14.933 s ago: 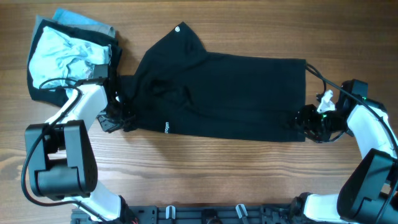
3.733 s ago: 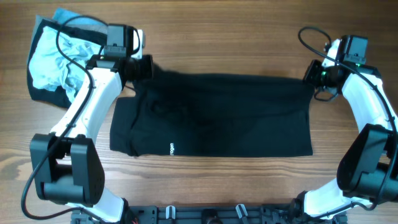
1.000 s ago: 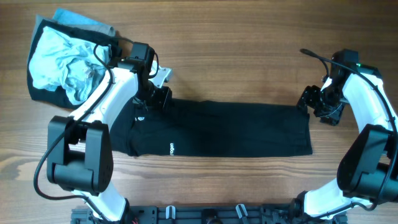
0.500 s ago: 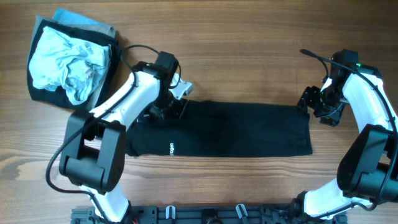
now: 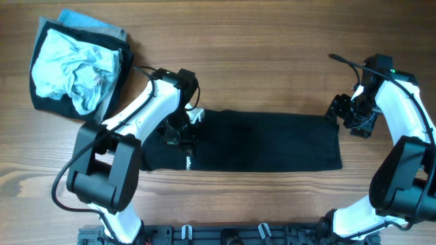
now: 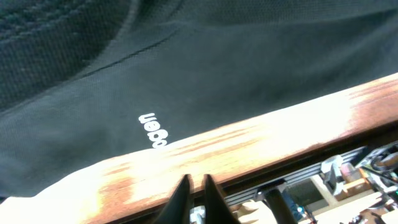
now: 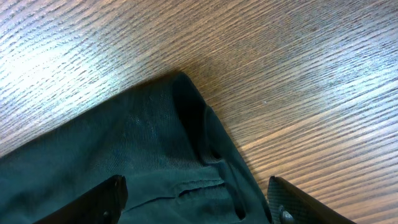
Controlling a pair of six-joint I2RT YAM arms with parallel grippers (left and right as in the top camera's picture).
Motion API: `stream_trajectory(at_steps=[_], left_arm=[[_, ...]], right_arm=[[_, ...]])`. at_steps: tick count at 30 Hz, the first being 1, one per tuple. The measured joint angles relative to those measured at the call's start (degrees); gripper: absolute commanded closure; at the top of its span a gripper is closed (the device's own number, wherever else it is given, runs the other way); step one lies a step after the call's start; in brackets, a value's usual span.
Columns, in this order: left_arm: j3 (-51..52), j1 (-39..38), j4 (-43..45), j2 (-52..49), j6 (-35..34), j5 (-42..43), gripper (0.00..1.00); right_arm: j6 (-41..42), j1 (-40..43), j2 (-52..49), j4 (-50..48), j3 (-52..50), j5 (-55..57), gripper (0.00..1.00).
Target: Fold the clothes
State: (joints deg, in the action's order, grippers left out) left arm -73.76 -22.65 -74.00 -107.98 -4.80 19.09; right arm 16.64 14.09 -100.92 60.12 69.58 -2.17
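Note:
The black T-shirt (image 5: 266, 141) lies folded into a long flat strip across the middle of the table, with a small white logo (image 5: 185, 162) near its front left edge. My left gripper (image 5: 180, 131) hovers over the shirt's left part. In the left wrist view its fingers (image 6: 194, 186) are shut together with nothing between them, above the black fabric (image 6: 249, 68) and the logo (image 6: 153, 129). My right gripper (image 5: 343, 113) is open over the shirt's far right corner. In the right wrist view its fingers (image 7: 196, 200) stand wide apart astride that corner (image 7: 180, 124).
A pile of other garments (image 5: 75, 64), pale blue on black, lies at the far left corner. The table's front edge (image 6: 261, 143) runs just beyond the shirt's front hem. Bare wood (image 5: 272, 54) lies behind the shirt.
My left gripper has moved from the shirt's far left edge to the right and then toward the front, over the shirt. The right arm has moved a little.

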Motion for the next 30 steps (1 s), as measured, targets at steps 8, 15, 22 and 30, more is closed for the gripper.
stream_trajectory(at_steps=[8,15,22,30], left_arm=[[-1.7,8.6,4.0,5.1,-8.4,-13.4,0.59],[-0.1,16.8,11.0,5.2,-12.3,-16.0,0.61],[5.4,16.9,14.1,5.2,-13.7,-16.1,0.96],[6.0,16.9,6.4,5.4,-13.5,-15.6,0.96]], right_arm=[[0.0,0.0,0.0,0.0,0.0,0.0,0.22],[0.0,0.0,0.0,-0.1,0.0,0.0,0.23],[0.0,0.0,0.0,-0.2,0.0,0.0,0.22],[0.0,0.0,0.0,-0.2,0.0,-0.2,0.22]])
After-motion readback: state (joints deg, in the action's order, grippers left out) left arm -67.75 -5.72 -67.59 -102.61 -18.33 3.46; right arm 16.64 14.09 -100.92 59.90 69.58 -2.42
